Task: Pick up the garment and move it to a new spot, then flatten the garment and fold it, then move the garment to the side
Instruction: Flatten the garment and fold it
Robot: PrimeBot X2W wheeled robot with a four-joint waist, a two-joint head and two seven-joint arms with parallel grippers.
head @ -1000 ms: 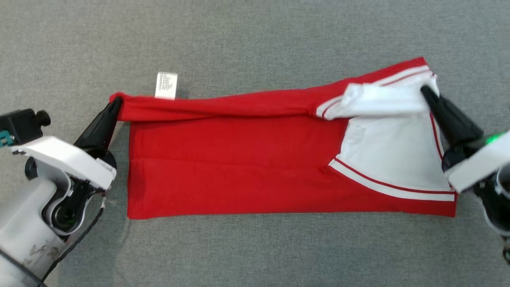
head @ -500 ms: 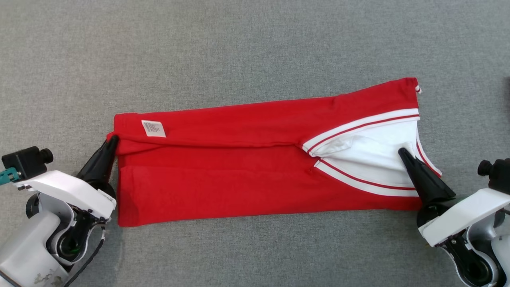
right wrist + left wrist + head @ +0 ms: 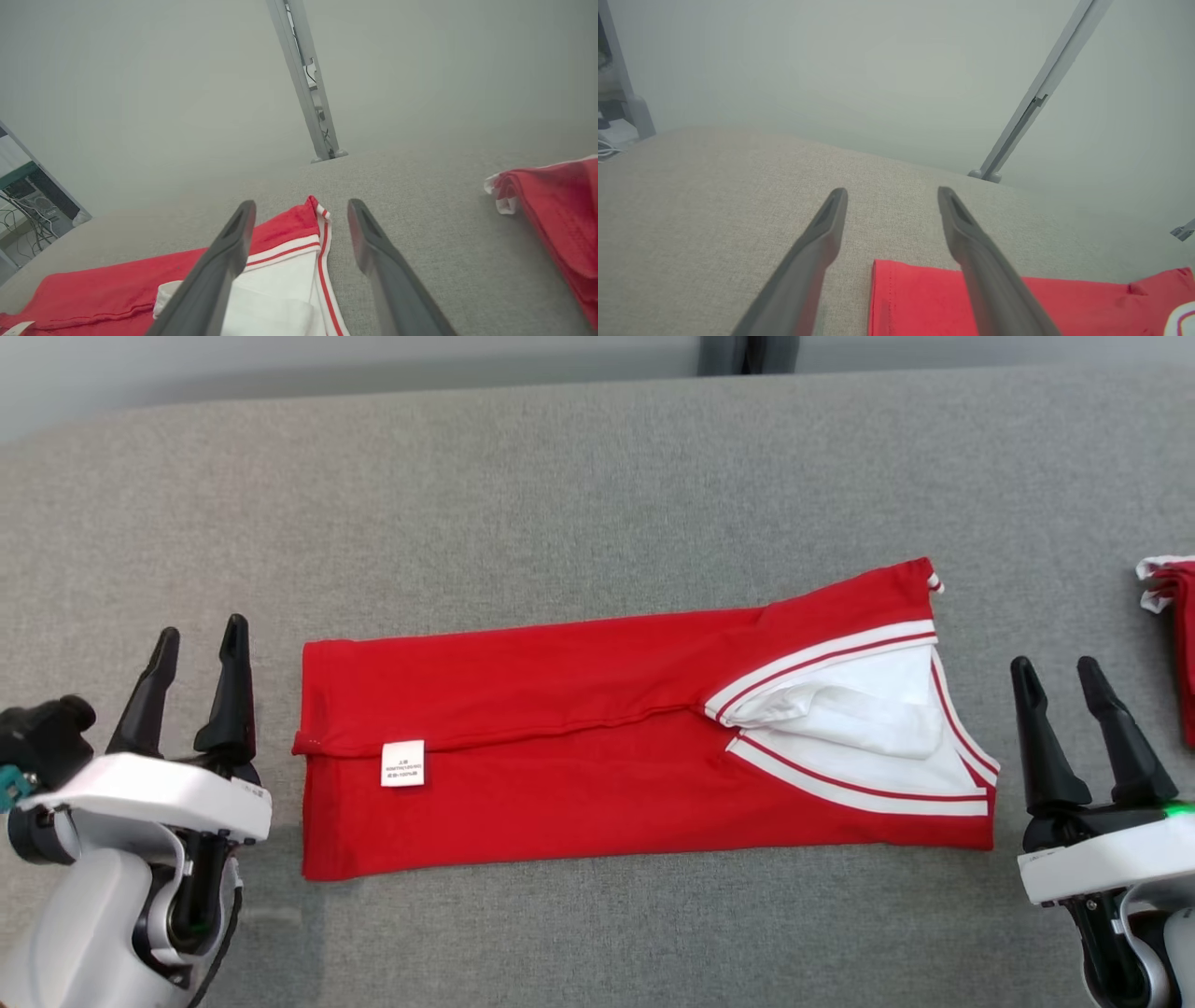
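In the head view the red garment (image 3: 597, 756) lies folded in a long band on the tabletop (image 3: 560, 476), left hand (image 3: 202, 627) and right hand (image 3: 1055, 663) both spread apart, empty, just off its ends; its white label (image 3: 403, 763) has unreadable print. The left wrist view shows its corner between the fingers (image 3: 812, 252): a shallow pinch might lift only the top layer. The right wrist view has a second red garment (image 3: 556, 210) nearby, easily snagged.

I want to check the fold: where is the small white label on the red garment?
In the head view the white label lies on the red garment near its left end, just below the folded edge, towards the left gripper.
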